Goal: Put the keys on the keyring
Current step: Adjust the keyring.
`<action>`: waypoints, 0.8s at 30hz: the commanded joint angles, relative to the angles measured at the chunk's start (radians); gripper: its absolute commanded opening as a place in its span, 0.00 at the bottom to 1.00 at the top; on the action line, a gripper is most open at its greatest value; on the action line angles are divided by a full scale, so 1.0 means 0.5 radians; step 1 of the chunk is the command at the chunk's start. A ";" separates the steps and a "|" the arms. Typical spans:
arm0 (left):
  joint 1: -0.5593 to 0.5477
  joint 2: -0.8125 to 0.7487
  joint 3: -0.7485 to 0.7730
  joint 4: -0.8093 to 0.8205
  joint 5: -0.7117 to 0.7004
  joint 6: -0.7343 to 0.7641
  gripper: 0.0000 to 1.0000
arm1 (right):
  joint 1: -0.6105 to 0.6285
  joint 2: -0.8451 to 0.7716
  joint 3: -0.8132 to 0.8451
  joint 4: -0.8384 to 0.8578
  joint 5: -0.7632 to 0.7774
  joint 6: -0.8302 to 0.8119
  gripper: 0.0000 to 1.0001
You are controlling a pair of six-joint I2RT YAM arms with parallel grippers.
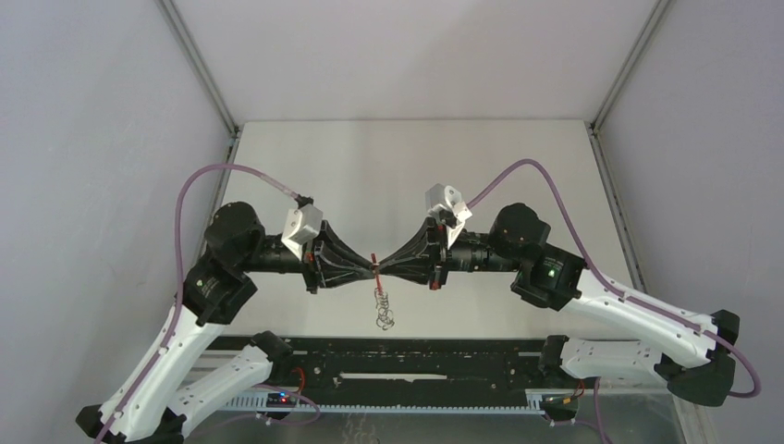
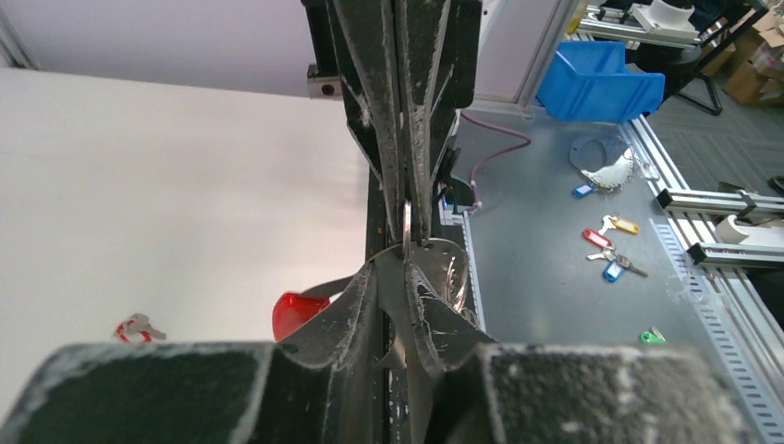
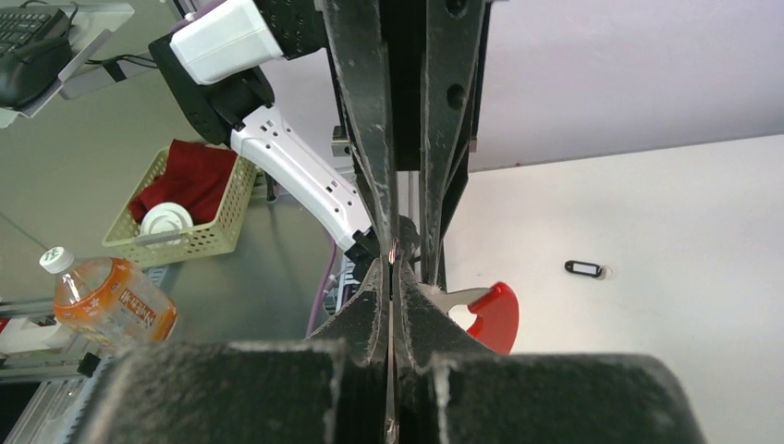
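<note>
Both grippers meet tip to tip above the middle of the table. My right gripper (image 3: pixel 393 270) is shut on the keyring (image 2: pixel 407 225), a thin metal ring seen edge-on between its fingers. The red strap (image 3: pixel 496 315) sticks out to the side of the pinch and also shows in the left wrist view (image 2: pixel 298 313). My left gripper (image 2: pixel 396 270) has its jaws slightly apart, with a flat metal piece standing between them. Loose silvery wire loops dangle below the fingertips. Silvery loops (image 2: pixel 453 275) show beside the left fingers.
A small red-tagged key (image 2: pixel 137 326) and a black key tag (image 3: pixel 584 269) lie on the white table. Off the table are a blue bin (image 2: pixel 601 79), coloured key tags (image 2: pixel 612 252), a basket (image 3: pixel 189 211) and a bottle (image 3: pixel 109 298).
</note>
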 commanded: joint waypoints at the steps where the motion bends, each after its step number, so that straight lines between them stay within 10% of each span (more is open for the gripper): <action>1: 0.010 0.016 0.070 -0.143 0.057 0.125 0.20 | 0.039 0.028 0.143 -0.029 0.025 -0.083 0.00; 24: 0.011 0.024 0.228 -0.566 0.193 0.447 0.26 | 0.061 0.081 0.230 -0.233 0.041 -0.149 0.00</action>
